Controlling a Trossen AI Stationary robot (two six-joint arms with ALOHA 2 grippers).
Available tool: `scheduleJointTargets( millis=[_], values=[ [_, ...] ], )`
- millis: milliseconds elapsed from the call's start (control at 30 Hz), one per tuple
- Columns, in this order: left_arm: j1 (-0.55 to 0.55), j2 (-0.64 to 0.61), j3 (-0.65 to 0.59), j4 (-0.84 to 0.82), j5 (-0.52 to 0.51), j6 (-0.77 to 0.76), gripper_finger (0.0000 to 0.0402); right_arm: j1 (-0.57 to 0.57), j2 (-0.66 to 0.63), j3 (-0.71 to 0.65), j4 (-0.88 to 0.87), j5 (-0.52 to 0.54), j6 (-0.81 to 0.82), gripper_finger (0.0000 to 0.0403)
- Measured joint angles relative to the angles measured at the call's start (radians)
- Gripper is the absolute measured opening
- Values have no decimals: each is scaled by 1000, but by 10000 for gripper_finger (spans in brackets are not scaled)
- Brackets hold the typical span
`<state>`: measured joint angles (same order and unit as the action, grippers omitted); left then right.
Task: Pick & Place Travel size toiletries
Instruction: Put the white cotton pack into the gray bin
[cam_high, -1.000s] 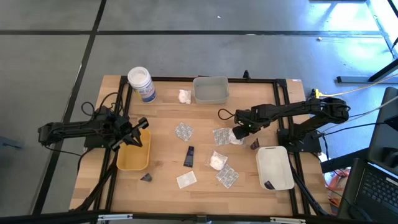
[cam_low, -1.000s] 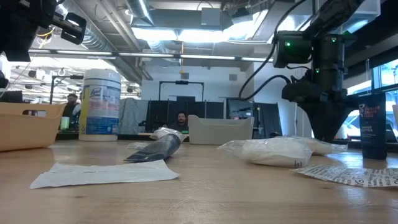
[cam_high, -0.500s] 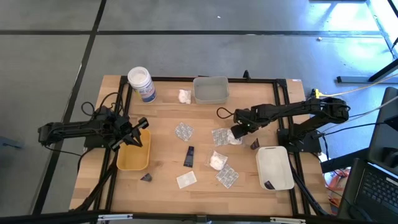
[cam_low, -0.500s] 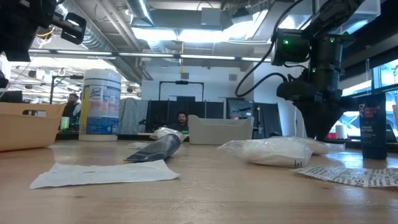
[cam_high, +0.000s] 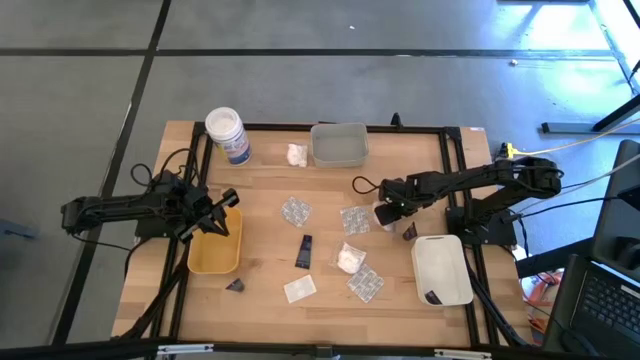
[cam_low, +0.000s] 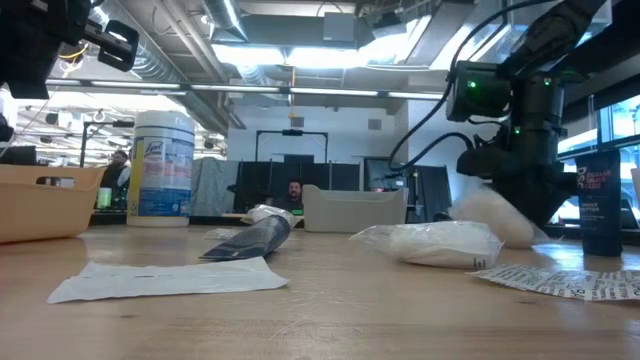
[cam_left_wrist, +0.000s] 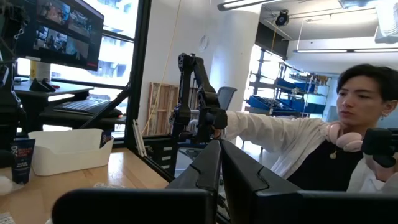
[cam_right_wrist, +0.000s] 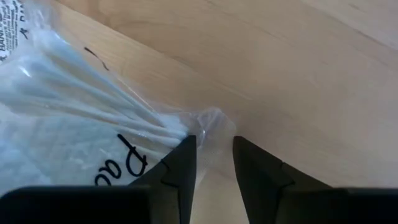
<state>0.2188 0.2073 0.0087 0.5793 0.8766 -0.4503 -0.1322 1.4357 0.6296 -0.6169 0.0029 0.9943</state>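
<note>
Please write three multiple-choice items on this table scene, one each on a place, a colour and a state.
1. Where does the big white jar stand?
A. at the table's far left corner
B. inside the yellow tray
C. beside the white tray

2. What colour is the tray under the left gripper?
A. white
B. yellow
C. blue

3. What is the right gripper doing?
A. hanging open over the white tray
B. pinching the edge of a clear packet of white contents
C. holding the dark tube

Answers: 1 A, the high view shows it at that corner; 2 B, that tray is plainly yellow; 3 B, the right wrist view shows its fingers closed on the packet's clear edge.
</note>
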Motion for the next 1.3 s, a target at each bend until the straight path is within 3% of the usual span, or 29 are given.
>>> scheduleJointTargets(
  millis=[600,867,1300],
  values=[
    [0,0,0,0,0,0,11,1,1,18,-19,-87,-34,128],
    [0,0,0,0,0,0,11,0,1,128,-32,-22,-108,111],
    [0,0,0,0,0,0,11,12,0,177,-270,-21,-36,127]
  ],
)
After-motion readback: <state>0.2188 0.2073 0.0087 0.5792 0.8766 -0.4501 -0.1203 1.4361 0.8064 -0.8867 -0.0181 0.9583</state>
